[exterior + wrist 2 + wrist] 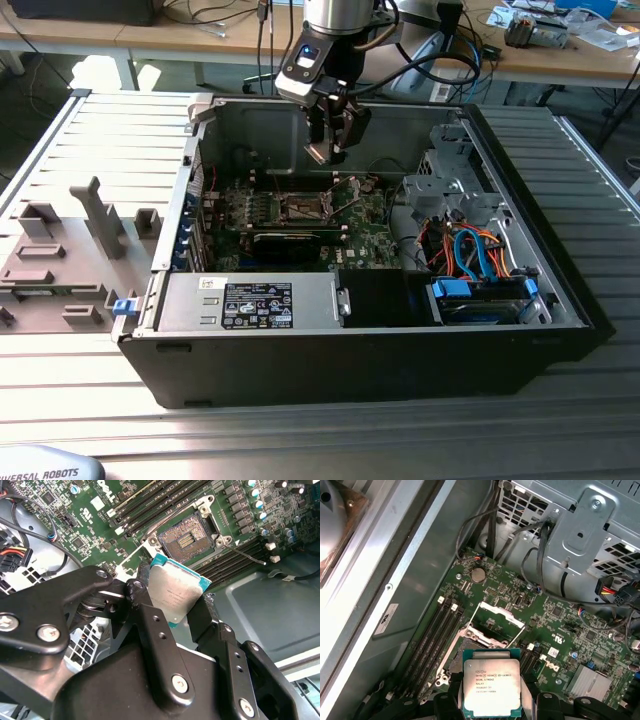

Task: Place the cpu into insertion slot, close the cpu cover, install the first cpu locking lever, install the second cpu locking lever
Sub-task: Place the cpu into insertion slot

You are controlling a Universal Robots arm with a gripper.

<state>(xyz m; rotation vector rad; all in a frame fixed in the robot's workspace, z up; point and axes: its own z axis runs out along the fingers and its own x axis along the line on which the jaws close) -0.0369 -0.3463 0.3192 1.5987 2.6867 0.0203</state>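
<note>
Gripper [174, 599]: closed on cpu, fingers [150, 615] clamp two opp. edges.
Cpu [491, 687]: flat square, silver-grey lid w/ print, teal-green rim. Held in air over motherboard [560, 625], near socket, not seated.
Socket [186, 538]: bare, contact field exposed.
Cpu cover [499, 611]: tilted up, open.
Second wrist view: socket contacts; thin lever rod [245, 554] angled out beside socket.
First wrist view: cpu top face square-on; drive cage [590, 525] beyond board.
Exterior view: gripper well above board inside open PC case [350, 370].
</note>
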